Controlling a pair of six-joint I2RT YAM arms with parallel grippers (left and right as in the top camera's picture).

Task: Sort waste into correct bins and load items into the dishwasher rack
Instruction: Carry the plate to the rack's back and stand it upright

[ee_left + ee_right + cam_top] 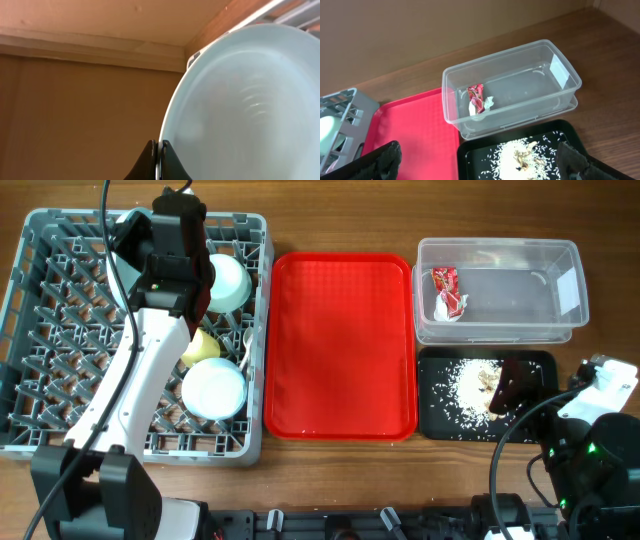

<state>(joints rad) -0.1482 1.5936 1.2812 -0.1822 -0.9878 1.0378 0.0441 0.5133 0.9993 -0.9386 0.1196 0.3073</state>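
Observation:
My left gripper (185, 255) is over the grey dishwasher rack (60, 330). It is shut on the rim of a light blue plate, which fills the left wrist view (250, 110) beside the jaws (160, 152). In the rack are another light blue plate (213, 388), a yellow cup (200, 345) and a white utensil (248, 345). My right gripper (508, 388) is wide open and holds nothing (480, 167). It hovers over the black tray (535, 365) of rice scraps (520, 155). Red-and-white wrappers (448, 292) lie in the clear tub (560, 75).
The flat red serving tray (340, 345) lies between the rack and the two bins and also shows in the right wrist view (415, 130). The left arm stretches diagonally across the rack. Bare wood table runs along the back.

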